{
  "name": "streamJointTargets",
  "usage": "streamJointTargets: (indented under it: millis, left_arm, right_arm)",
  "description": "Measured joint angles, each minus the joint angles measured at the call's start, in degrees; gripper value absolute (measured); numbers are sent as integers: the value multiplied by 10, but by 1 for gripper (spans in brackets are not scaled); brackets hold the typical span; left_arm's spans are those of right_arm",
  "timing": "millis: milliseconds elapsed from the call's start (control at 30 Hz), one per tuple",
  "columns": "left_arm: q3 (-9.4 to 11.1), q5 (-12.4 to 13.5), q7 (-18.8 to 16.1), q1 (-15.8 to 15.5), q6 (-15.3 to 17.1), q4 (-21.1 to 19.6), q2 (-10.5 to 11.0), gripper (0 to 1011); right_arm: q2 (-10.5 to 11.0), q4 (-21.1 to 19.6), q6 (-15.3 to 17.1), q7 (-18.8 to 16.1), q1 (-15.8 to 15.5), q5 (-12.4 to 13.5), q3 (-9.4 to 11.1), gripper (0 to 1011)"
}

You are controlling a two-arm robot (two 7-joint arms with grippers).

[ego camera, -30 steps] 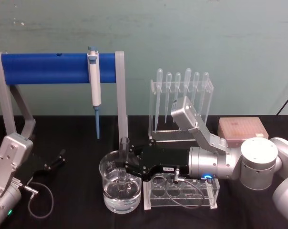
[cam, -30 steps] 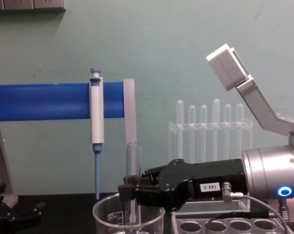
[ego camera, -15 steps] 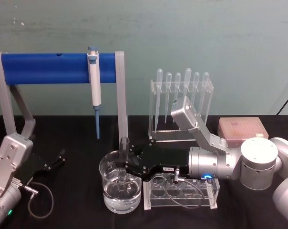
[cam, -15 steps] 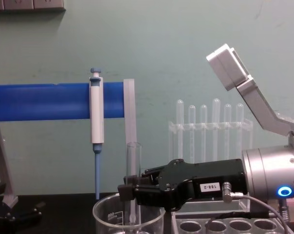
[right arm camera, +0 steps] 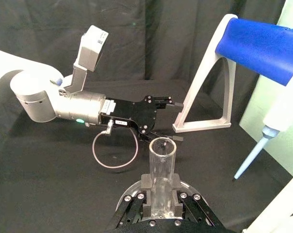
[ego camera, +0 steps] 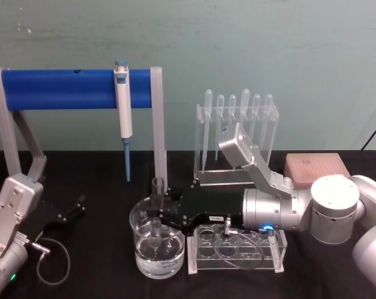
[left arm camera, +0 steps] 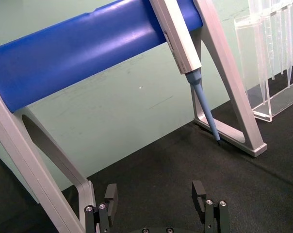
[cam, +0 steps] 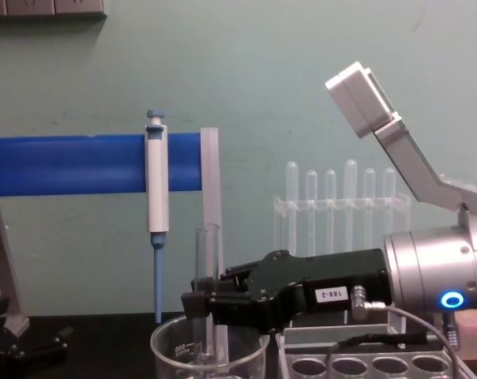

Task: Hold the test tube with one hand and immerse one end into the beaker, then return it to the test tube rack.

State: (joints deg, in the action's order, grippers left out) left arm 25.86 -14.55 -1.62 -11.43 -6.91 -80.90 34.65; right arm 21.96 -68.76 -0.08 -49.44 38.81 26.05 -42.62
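Compared with half a second ago, my right gripper (ego camera: 155,215) has slid toward the robot's left and taken the test tube (ego camera: 158,189) with it, so the tube now stands nearer the middle of the beaker (ego camera: 140,219) than its right wall. In the chest view the tube (cam: 207,251) still overlaps the grey upright of the blue-barred stand (cam: 65,163). The right arm reaches in low from the right, forearm nearly level above the test tube rack (ego camera: 236,260), with the wrist's blue ring light glowing. The right gripper's jaws are clamped on the tube above its middle. In the right wrist view the fingers (right arm camera: 146,186) press the glass (right arm camera: 162,167) from both sides, and the open rim stands clear above them. The tube is upright, with its lower end down inside the beaker (cam: 172,348), which holds clear liquid in its lower part. I cannot tell whether the rounded tip breaks the surface. The rack sits just beside the beaker on the robot's right. My left gripper (ego camera: 71,209) is parked low at the left over the black table (ego camera: 101,187), well apart from the beaker, its jaws spread wide with nothing between them (left arm camera: 154,194).
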Motion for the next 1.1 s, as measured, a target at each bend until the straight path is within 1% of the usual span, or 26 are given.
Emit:
streamJointTargets:
  millis: [267,367,400,433,900,1100]
  left_arm:
    - [0,0,0,0,0,0,0,1000]
    - [0,0,0,0,0,0,0,1000]
    - [0,0,0,0,0,0,0,1000]
    - [0,0,0,0,0,0,0,1000]
    - [0,0,0,0,0,0,0,1000]
    - [0,0,0,0,0,0,0,1000]
  right_arm:
    - [2,-12,25,2,12,0,-4,238]
    - [7,-25,41,3,15,5,-4,238]
    - [7,-25,41,3,15,5,-4,238]
    - [11,-34,52,7,18,7,-4,238]
    - [36,-92,105,21,34,26,-5,238]
    - [48,-111,120,27,37,36,-4,238]
